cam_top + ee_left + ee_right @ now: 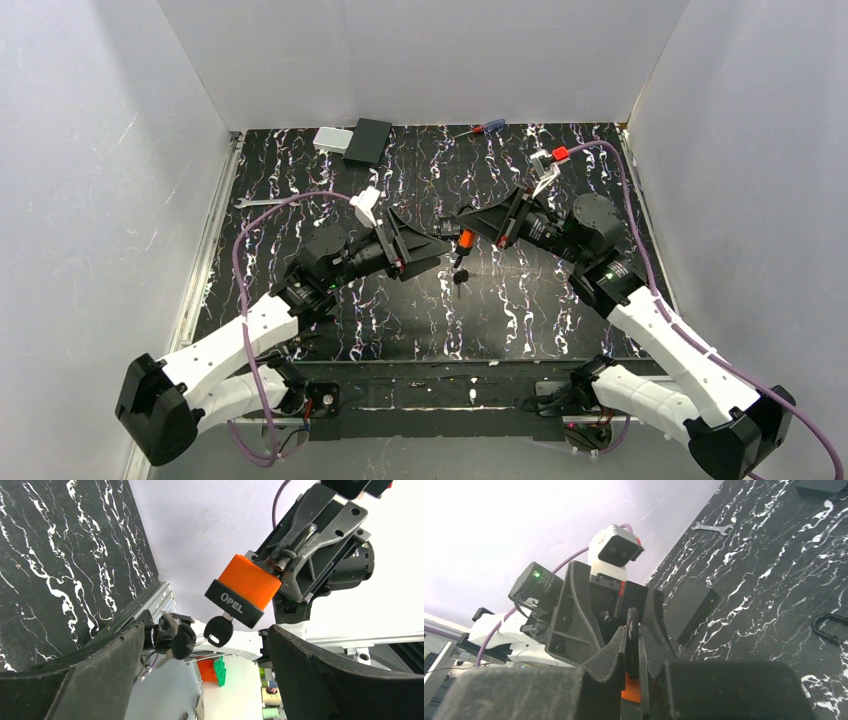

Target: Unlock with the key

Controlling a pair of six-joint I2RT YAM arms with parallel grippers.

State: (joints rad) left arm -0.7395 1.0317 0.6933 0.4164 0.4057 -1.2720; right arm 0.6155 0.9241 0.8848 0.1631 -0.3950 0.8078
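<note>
My right gripper is shut on the dark shackle of an orange-bodied padlock with a black base, and holds it above the table. It also shows in the top view. The key, dark-headed, is stuck in the base and points down. Further dark keys hang from it on a ring and show in the top view. My left gripper is open. Its fingers stand either side of the key head without touching. It sits just left of the padlock in the top view.
A silver wrench lies at the left of the black marbled table. A black box and a grey box sit at the back left. A screwdriver lies at the back. White walls close in three sides.
</note>
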